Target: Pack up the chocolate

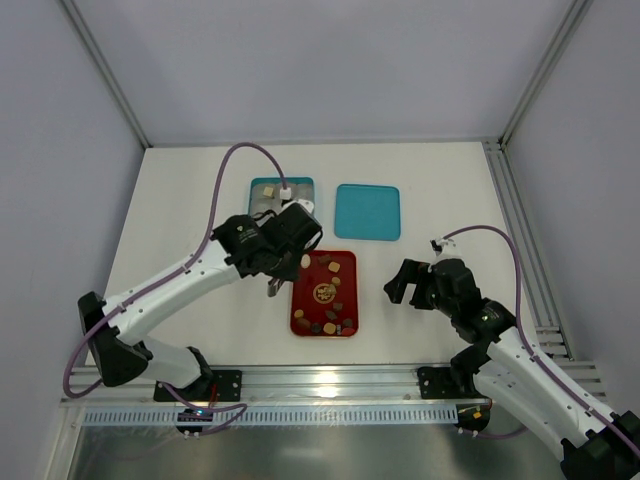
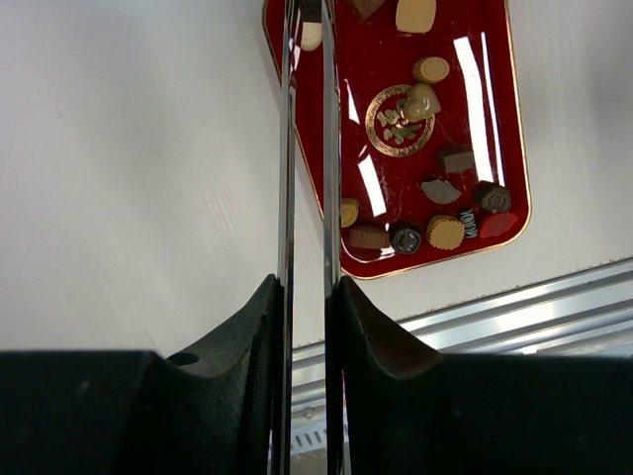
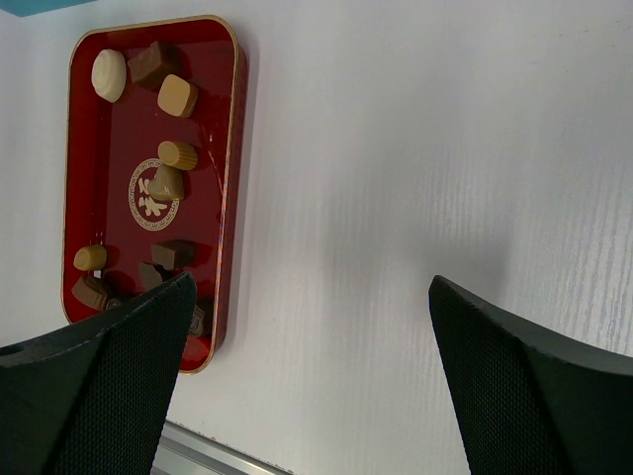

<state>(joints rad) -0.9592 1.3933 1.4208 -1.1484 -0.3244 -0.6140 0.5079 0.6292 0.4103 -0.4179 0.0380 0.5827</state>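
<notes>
At the near edge of the counter (image 1: 180, 200), a metal rail (image 1: 330, 378) with both arm bases bolted on.

Just past it, toward the right edge, the right claw (image 1: 405, 290): released, fingers spread wide above the counter, well apart from the red tray (image 1: 352, 290).

In the middle of the counter, that tray, lying lengthwise near to far and carrying the chocolate (image 1: 327, 325). A cluster of dark, mid-brown and tan pieces at the tray's near end, one tan piece on the gold emblem at its centre, a few more at its far end.

Over the tray's left rim, the left claw (image 1: 278, 287): clenched on a pair of long metal tweezers (image 2: 331, 198), one blade against each finger. Blades close together, reaching along the left rim toward the tray's far-left corner. Beyond their tips, a cream piece (image 2: 311, 36); lying on the tray, not pinched.

Farther on, toward the far edge, two teal trays side by side. The left teal tray (image 1: 262, 186) partly hidden under the left arm, with a small tan piece inside. The right teal tray (image 1: 368, 212) well apart from both claws.
</notes>
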